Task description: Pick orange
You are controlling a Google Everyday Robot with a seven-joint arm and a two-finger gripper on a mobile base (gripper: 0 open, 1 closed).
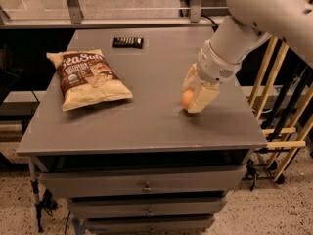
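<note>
The orange (187,100), a small round fruit, sits at the right middle of the grey table (146,116). My gripper (194,101) comes down on it from the upper right on a white arm. Its cream fingers (205,98) stand on either side of the orange and close against it. The near finger hides the orange's right half. The orange rests at table level, with the fingertips touching or almost touching the top.
A chip bag (88,78) lies at the left of the table. A small dark bar (128,42) lies at the back middle. Drawers (146,186) sit under the top. Wooden rails (283,131) stand to the right of the table.
</note>
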